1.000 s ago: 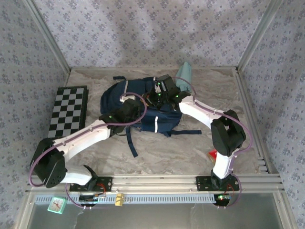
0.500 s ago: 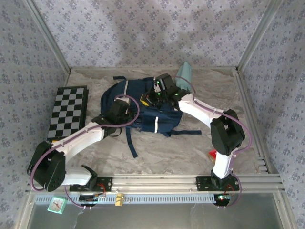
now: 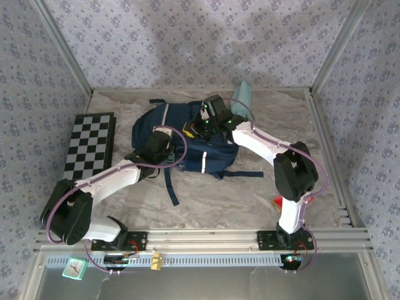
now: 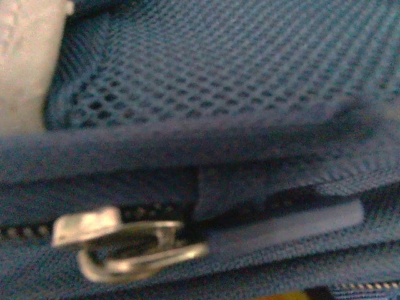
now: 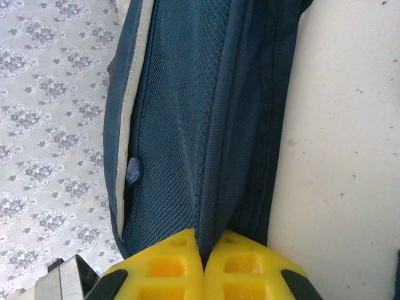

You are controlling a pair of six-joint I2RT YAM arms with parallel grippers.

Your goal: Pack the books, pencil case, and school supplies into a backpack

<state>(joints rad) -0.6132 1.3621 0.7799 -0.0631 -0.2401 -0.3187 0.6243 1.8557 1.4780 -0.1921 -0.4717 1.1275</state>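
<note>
The right gripper (image 5: 203, 253) pinches the backpack (image 5: 175, 125); left gripper (image 3: 161, 139) closed by its zipper pull (image 4: 119, 244); pencil case (image 3: 242, 95), red packet (image 3: 278, 201) unpacked.

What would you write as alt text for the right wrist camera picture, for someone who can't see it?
Two yellow fingers, pressed together at the bottom edge, pinch a fold of a navy blue backpack with mesh fabric and white piping. Pale table lies to the right, patterned wallpaper to the left.

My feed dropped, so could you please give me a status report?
Right gripper shut on backpack fabric. Left gripper shut by zipper pull. Pencil case on table.
</note>
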